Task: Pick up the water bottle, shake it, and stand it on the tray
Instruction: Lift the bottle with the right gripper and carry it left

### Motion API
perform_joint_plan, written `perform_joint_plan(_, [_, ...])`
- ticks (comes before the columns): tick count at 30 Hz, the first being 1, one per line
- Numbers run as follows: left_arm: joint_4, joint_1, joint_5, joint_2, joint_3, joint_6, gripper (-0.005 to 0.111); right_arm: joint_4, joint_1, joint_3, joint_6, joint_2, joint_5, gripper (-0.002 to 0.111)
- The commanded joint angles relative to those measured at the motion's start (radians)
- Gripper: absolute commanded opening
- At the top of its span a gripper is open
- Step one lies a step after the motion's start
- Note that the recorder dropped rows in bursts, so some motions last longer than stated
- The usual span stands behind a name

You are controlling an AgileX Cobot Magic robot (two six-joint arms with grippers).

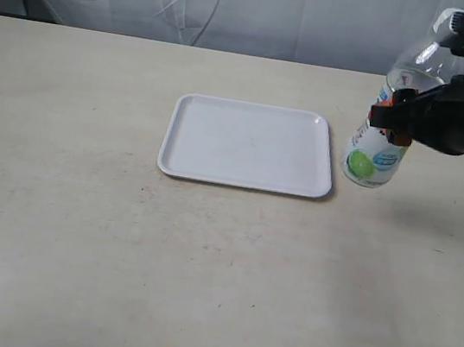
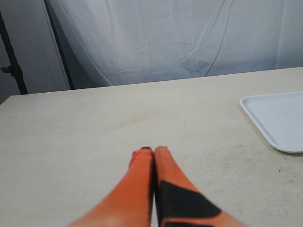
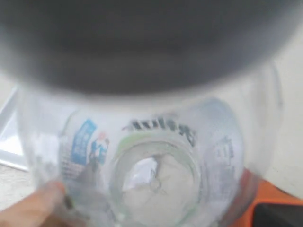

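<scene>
The water bottle hangs tilted in the air at the right of the exterior view, its white cap up at the top right and its labelled base nearest the tray. My right gripper is shut on its middle. Seen close up in the right wrist view, the bottle fills the frame, with an orange finger on one side and another on the other. The white tray lies flat on the table, left of the bottle. My left gripper is shut and holds nothing, high over bare table.
The beige table spreads out around the tray. A white cloth backdrop hangs behind its far edge. A corner of the tray shows in the left wrist view, well off from the left fingers.
</scene>
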Motion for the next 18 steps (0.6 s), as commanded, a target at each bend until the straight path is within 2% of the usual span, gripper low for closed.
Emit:
perform_joint_plan(1, [0.000, 0.000, -0.014, -0.005, 0.004, 0.001, 0.000, -0.074, -0.003, 0.006, 0.040, -0.044, 0.047, -0.001])
perform_joint_plan(8, [0.000, 0.000, -0.014, -0.005, 0.004, 0.001, 0.000, -0.431, 0.029, -0.074, 0.389, -0.112, 0.132, -0.001])
perform_joint_plan(11, [0.000, 0.000, -0.014, -0.005, 0.004, -0.001, 0.000, -0.656, 0.083, -0.121, 0.600, -0.155, 0.164, -0.001])
perform_joint_plan(15, [0.000, 0.000, -0.014, -0.005, 0.004, -0.001, 0.000, -0.994, 0.124, -0.123, 0.896, -0.088, 0.274, -0.001])
perform_joint_plan(18, [0.000, 0.000, -0.014, -0.005, 0.004, -0.001, 0.000, -1.037, 0.161, -0.164, 0.953, -0.084, 0.278, -0.001])
